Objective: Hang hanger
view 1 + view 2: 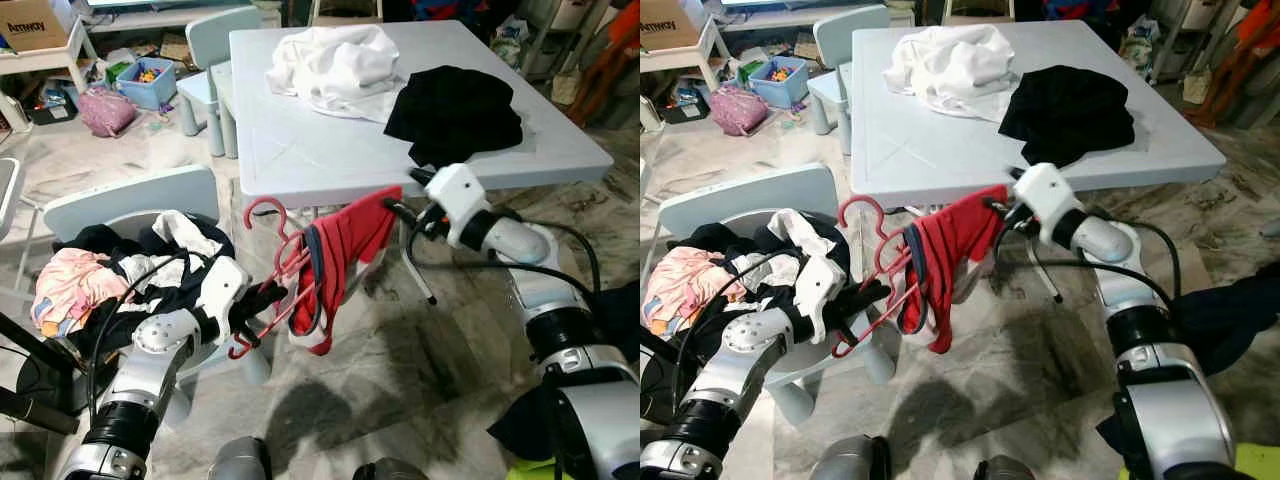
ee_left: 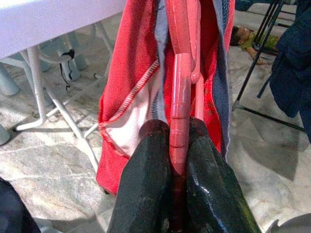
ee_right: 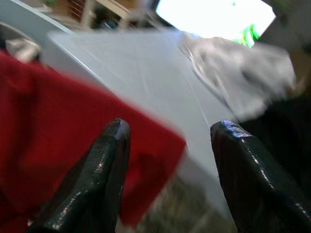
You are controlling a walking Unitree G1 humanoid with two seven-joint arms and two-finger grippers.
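- Pink plastic hanger (image 1: 272, 262) with red fabric garment (image 1: 340, 255) draped on it — held below the near edge of the pale blue plastic table (image 1: 300, 150); light, stiff, slick frame under a limp load.
- Left gripper (image 2: 179, 160): jaws clamped on the hanger bar, a sound hold.
- Right gripper (image 3: 167, 160): jaws apart, empty, beside the garment's corner.
- Room: table edge and chair heaped with clothes (image 1: 130, 265) close by; floor in front open.
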